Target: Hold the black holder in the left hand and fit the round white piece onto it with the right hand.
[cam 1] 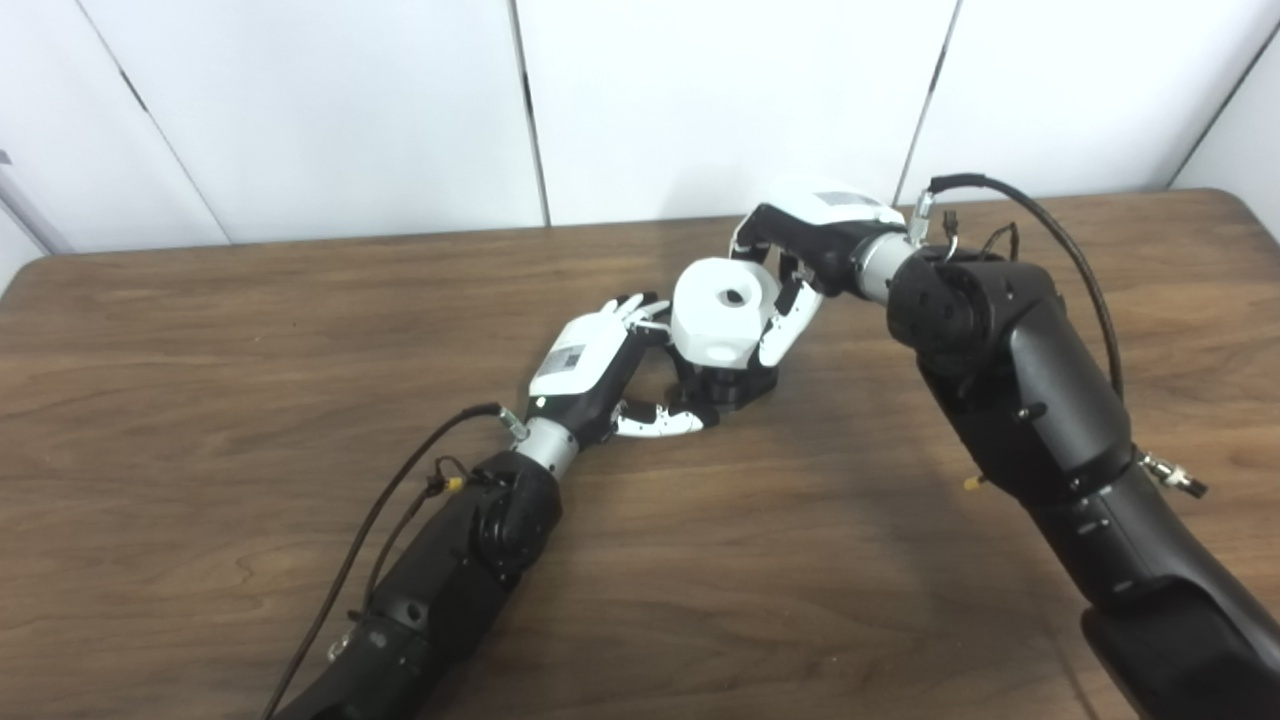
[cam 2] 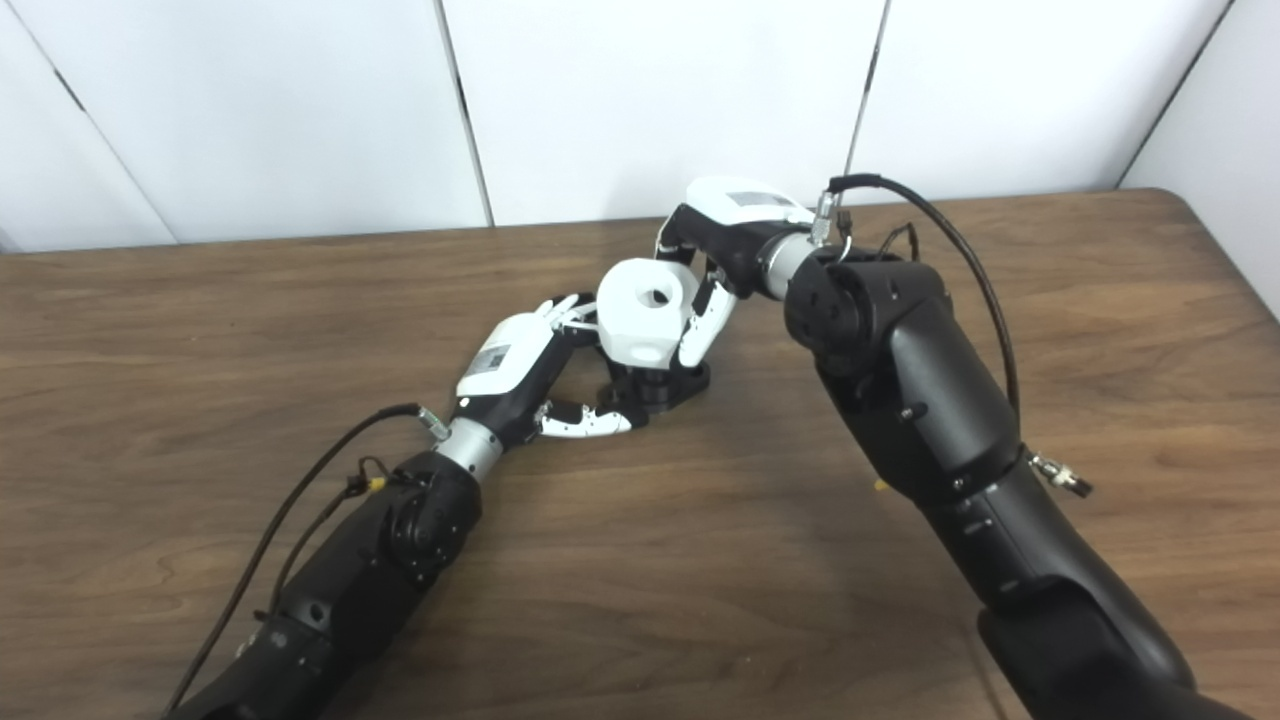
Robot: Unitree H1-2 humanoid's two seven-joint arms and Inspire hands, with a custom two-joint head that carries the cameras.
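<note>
The black holder stands on the brown table near its middle. My left hand is wrapped around its left side, thumb along the front of the base. The round white piece, with a hole in its top, sits right over the holder, hiding the holder's upper part. My right hand reaches in from the right and grips the white piece, fingers down its right side. In the right eye view the white piece stands above the holder.
The wooden table runs wide to either side, with white wall panels behind its far edge. My two forearms and their cables cross the near half of the table.
</note>
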